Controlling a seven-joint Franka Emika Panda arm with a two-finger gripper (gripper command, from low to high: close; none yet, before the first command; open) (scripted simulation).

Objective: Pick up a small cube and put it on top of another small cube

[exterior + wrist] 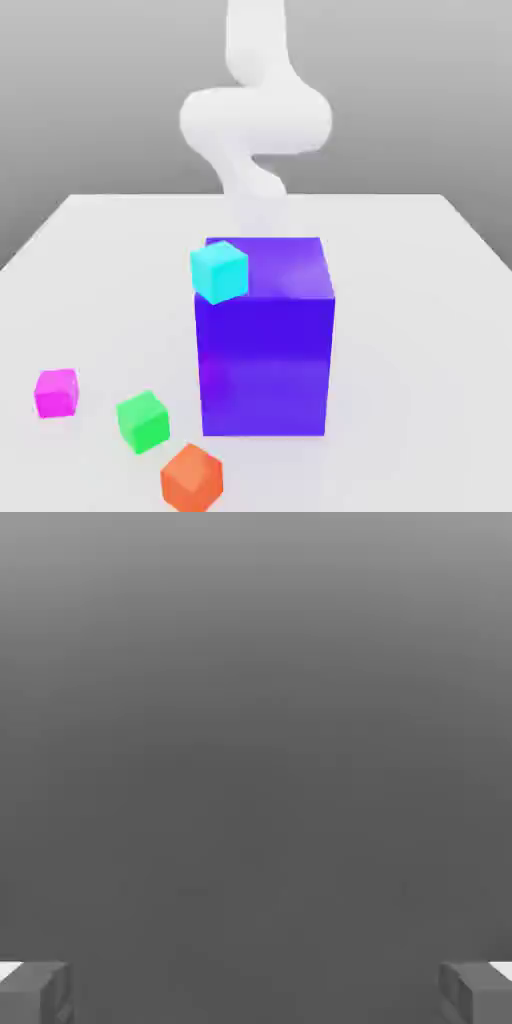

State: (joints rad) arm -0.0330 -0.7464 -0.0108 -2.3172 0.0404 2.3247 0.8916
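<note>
On a white table [420, 260], a big blue-purple block [268, 345] stands at centre, a cyan cube [219, 270] at its upper corner toward ten o'clock. Toward eight o'clock, well apart from the block, sits the small magenta cube [56, 392]. A green cube [142, 420] and an orange cube [191, 478] lie near seven o'clock. The gripper [256, 992] has its fingers [35, 990] spread wide, holding nothing.
</note>
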